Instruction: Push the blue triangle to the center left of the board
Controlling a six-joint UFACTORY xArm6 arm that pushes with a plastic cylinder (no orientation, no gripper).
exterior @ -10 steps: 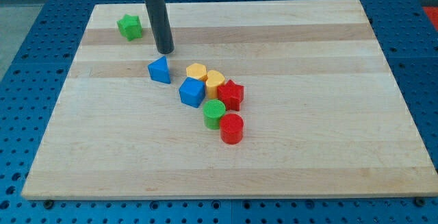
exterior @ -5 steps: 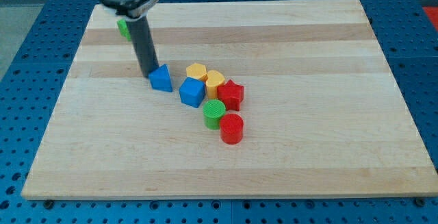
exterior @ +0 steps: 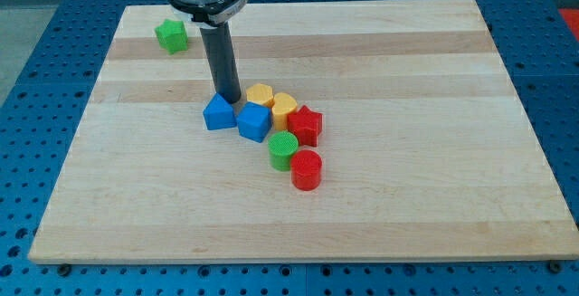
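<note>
Blue triangle (exterior: 218, 113) sits near board centre, slightly toward the view's left, its right side touching the blue cube (exterior: 254, 121). My tip (exterior: 229, 99) stands just above it, toward the view's top and a shade right; bare rod, holding nothing. Judgement: a leftward push needs the tip on the triangle's right, where the cube crowds in.

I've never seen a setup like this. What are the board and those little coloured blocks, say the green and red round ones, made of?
The board looks like pale wood: lengthwise grain and joined strips show, with a matt finish. The green round block and red round block look like plastic, perhaps 3D-printed: saturated colour and fine ridges across their tops. I can't be sure from the picture.
</note>
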